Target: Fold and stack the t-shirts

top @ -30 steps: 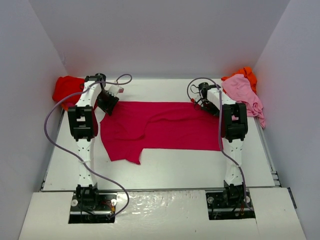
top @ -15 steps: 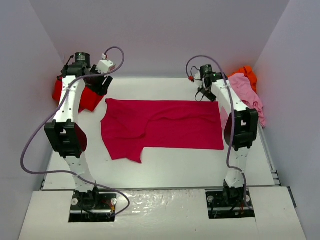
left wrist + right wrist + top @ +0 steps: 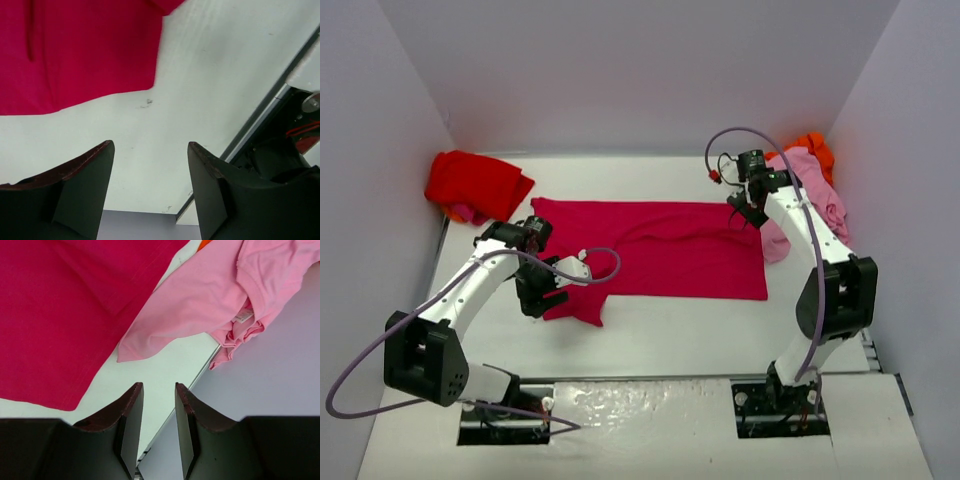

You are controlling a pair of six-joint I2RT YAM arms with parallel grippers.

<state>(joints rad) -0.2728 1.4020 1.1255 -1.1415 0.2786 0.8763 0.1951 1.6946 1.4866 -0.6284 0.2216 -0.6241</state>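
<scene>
The crimson-magenta t-shirt (image 3: 660, 250) lies spread flat mid-table, one sleeve at its near left. The bright red t-shirt (image 3: 470, 180) is bunched at the back left. The pale pink t-shirt (image 3: 812, 195) lies crumpled at the back right on the orange t-shirt (image 3: 813, 145). My left gripper (image 3: 535, 295) hovers open and empty at the crimson shirt's near-left sleeve; its wrist view shows the gripper (image 3: 151, 145) over bare table beside the crimson cloth (image 3: 75, 50). My right gripper (image 3: 750, 208) is narrowly open and empty (image 3: 158, 386) at the shirt's far-right corner, between crimson (image 3: 60, 315) and pink (image 3: 200, 305).
Grey walls enclose the white table (image 3: 720, 330) on three sides. A dark gap at the table's edge shows in the left wrist view (image 3: 270, 100). The right table edge (image 3: 200, 372) runs just under the right gripper.
</scene>
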